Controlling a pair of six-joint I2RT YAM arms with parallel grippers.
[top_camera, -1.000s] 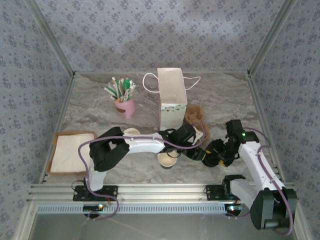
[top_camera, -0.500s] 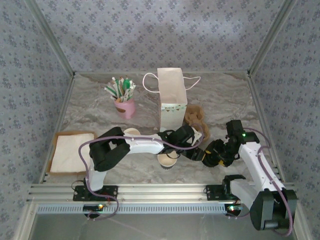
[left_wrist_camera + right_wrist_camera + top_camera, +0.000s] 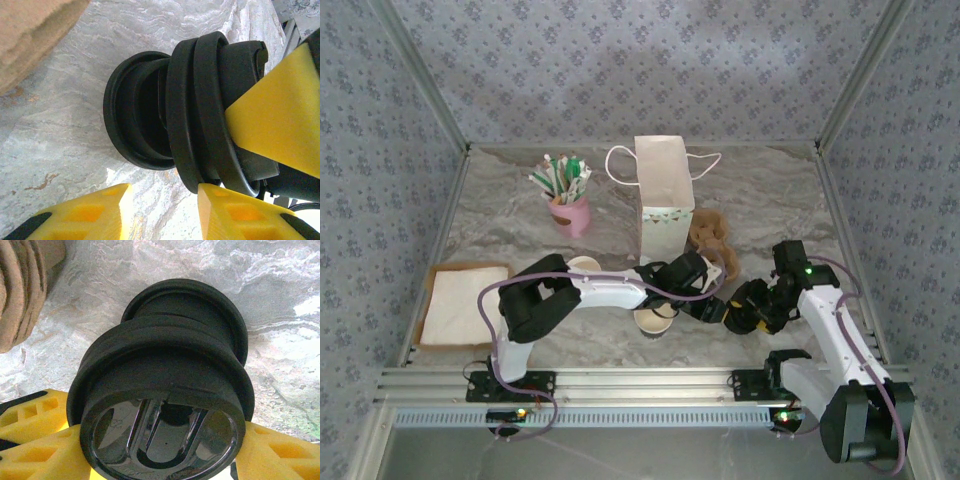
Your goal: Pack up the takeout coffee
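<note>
seemingly nested black lids sit clamped in right tool; left tool apart; cup half-hidden by left arm.

Paper cups: two; bag: one; pink cup: one; carrier: one.

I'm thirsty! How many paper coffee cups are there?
2. The near cup sits partly under the left arm; the far cup peeks out behind it. More may be hidden.

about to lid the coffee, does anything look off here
Yes. The right end effector grips a stack of black lids nested together, not a single one, held on its side. The far lid sits partly separated from the rest.
</note>
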